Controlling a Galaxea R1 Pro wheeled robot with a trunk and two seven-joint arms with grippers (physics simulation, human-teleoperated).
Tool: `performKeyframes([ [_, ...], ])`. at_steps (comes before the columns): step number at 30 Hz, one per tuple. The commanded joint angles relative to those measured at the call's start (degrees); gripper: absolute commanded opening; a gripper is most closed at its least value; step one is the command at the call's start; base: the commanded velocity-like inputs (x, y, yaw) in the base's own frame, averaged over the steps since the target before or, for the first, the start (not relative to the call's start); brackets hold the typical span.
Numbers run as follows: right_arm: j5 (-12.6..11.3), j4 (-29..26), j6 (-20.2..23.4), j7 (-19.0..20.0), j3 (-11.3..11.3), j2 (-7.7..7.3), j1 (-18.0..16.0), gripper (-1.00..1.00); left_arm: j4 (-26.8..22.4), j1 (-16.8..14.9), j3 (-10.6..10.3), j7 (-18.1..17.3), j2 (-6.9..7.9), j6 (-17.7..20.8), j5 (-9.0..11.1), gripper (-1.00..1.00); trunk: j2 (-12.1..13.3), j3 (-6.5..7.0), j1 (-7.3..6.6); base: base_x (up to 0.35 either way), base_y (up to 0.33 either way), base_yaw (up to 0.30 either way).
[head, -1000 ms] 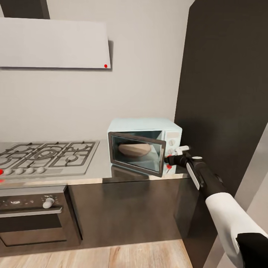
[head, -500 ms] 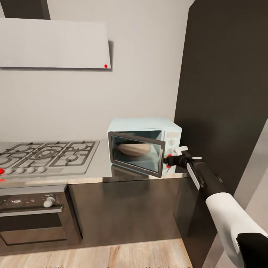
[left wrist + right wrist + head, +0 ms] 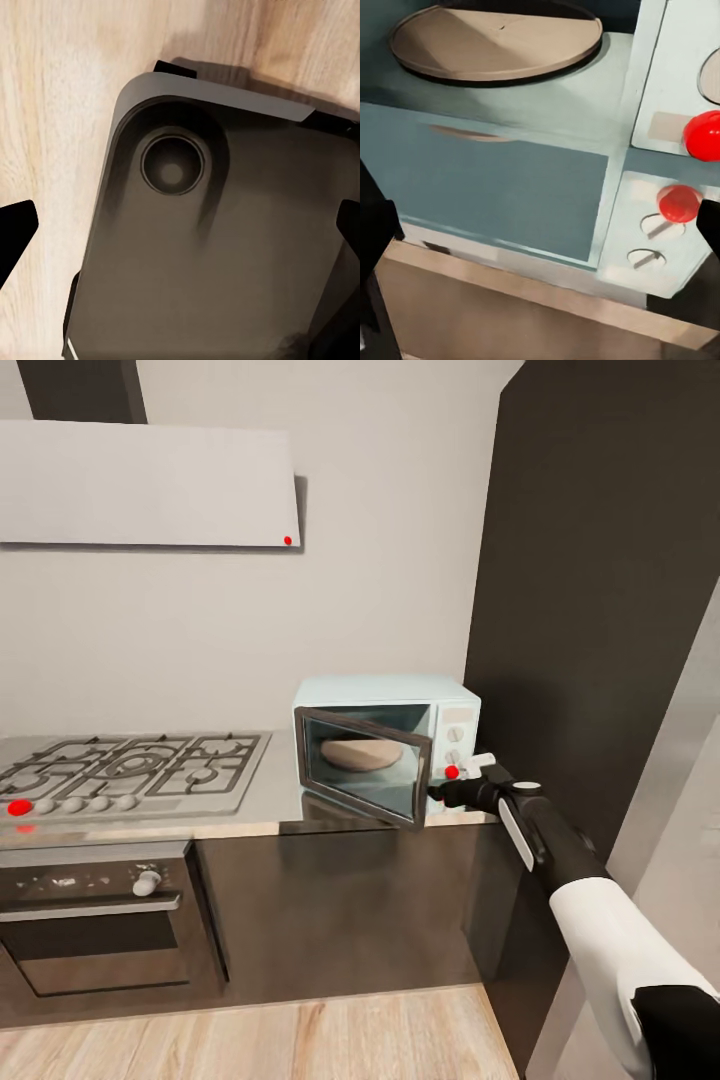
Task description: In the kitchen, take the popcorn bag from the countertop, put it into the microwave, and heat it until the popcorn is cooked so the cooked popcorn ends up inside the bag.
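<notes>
head view: pale mint microwave (image 3: 385, 745) on the grey desk (image 3: 270, 800), door (image 3: 362, 765) swung partly open, round tan turntable plate (image 3: 360, 753) inside; steel gas hob (image 3: 120, 772) to its left, black built-in oven (image 3: 95, 915) below, range hood (image 3: 145, 482) above. right gripper (image 3: 445, 790) at the door's free edge, just before the knob panel (image 3: 457, 745); jaws' spread not discernible here.

left wrist view: dark robot base (image 3: 217, 225) over wooden floor (image 3: 52, 97); black jaw tips at opposite frame edges, spread wide, holding nothing.

right wrist view: microwave cavity with turntable plate (image 3: 495, 41), knob panel (image 3: 675, 180) beside; jaw tips far apart, nothing between them.
</notes>
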Motion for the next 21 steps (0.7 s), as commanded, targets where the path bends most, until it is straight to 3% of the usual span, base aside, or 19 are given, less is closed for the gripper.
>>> performKeyframes([
  [1,0.12,-0.06,0.24,-0.14,0.07,-0.05,-0.03,1.0,-0.07,0.0,0.28,0.0,-0.01,-0.09,0.08,1.0,-0.03,-0.06,0.0,-0.001,0.0,0.0],
  [6,0.15,-0.03,0.15,-1.61,0.0,-0.15,-0.03,1.0,-0.12,0.0,0.31,0.0,-0.01,-0.09,0.08,1.0,-0.03,-0.06,0.0,0.0,0.0,0.0],
  [12,-0.12,-0.02,0.22,-0.19,0.15,0.02,-0.03,1.0,-0.12,0.0,0.3,0.0,-0.01,-0.09,0.08,1.0,-0.03,-0.06,0.0,0.0,0.0,0.0],
  [21,0.05,-0.02,0.93,9.72,0.25,1.65,0.01,1.0,-0.12,0.0,0.3,0.0,-0.01,-0.09,0.08,1.0,-0.03,-0.06,0.0,0.0,0.0,0.0],
])
